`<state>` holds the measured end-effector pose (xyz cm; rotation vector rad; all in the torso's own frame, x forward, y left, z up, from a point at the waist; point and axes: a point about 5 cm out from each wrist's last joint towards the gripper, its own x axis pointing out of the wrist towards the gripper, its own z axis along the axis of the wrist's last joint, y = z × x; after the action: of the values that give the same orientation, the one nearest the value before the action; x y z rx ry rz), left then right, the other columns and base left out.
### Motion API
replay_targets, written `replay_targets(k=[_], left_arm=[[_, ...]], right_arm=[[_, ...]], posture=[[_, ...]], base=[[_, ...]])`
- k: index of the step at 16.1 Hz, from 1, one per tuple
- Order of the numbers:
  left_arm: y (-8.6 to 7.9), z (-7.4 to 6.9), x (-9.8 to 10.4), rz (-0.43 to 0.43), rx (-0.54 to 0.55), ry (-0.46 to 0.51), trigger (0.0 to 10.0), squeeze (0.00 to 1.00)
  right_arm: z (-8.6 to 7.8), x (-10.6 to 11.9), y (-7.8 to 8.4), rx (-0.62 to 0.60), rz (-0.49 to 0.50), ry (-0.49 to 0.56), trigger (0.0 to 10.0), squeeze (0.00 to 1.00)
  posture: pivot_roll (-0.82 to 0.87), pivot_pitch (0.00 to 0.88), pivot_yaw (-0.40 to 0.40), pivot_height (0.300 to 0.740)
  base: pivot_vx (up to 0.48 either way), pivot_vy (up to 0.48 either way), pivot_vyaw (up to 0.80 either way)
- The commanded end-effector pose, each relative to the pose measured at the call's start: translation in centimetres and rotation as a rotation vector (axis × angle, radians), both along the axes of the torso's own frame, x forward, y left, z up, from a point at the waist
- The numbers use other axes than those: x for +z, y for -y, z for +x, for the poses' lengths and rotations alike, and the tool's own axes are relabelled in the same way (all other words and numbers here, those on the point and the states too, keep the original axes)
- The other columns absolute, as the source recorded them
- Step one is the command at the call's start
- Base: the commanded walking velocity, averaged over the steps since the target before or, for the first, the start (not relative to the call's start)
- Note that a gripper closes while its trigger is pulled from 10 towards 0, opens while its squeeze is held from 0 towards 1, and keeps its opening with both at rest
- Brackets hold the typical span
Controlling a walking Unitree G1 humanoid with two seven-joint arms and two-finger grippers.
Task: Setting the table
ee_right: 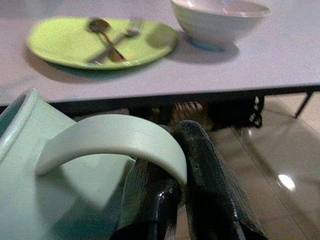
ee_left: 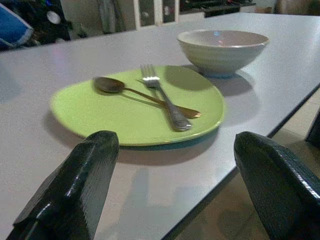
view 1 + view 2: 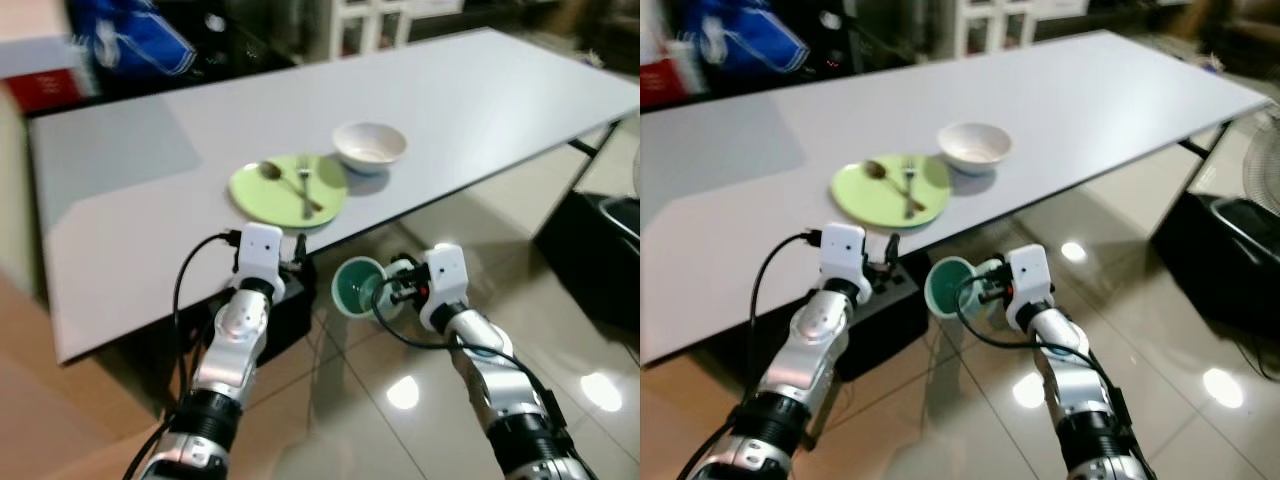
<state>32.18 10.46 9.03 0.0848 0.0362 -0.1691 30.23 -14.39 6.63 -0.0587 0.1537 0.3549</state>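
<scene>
A light green plate (image 3: pixel 288 190) lies near the front edge of the grey table (image 3: pixel 450 110), with a fork (image 3: pixel 305 186) and a brown spoon (image 3: pixel 285 178) crossed on it. A white bowl (image 3: pixel 369 146) stands just to its right. My right gripper (image 3: pixel 392 290) is shut on the handle of a teal mug (image 3: pixel 356 286), held below the table's edge, mouth tilted toward me. The handle (image 1: pixel 115 142) is pinched between the fingers (image 1: pixel 205 185). My left gripper (image 3: pixel 290 252) stands open just before the table's edge, near the plate (image 2: pixel 135 107), with nothing between its fingers (image 2: pixel 75 185).
A black box (image 3: pixel 285 320) sits on the tiled floor under the table. A dark bin (image 3: pixel 600 250) stands at the right. A blue bag (image 3: pixel 130 40) and a red and white box (image 3: pixel 45 85) lie beyond the table's far left corner. Cabinets stand at the back.
</scene>
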Motion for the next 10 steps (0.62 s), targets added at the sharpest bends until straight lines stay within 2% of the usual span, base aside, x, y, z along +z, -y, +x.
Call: replay_targets(k=[1,7,10], left_arm=[[-0.26,0.07,0.02,-0.001,0.017,-0.002,10.0,0.00],[-0.21,0.09,-0.09,0.003,0.014,-0.009,10.0,0.00],[-0.03,0.17,-0.05,0.010,0.015,-0.010,10.0,0.00]], right_arm=[[0.14,0.28,0.16,-0.007,0.016,0.003,10.0,0.00],[0.22,0.24,0.09,-0.006,0.029,-0.005,10.0,0.00],[0.22,0.43,0.05,0.016,0.028,0.006,10.0,0.00]], posture=[[-0.03,0.000,-0.005,0.740],[-0.03,0.000,-0.004,0.740],[-0.03,0.000,-0.006,0.740]], base=[[0.000,0.000,0.00],[0.000,0.000,0.00],[0.000,0.000,0.74]])
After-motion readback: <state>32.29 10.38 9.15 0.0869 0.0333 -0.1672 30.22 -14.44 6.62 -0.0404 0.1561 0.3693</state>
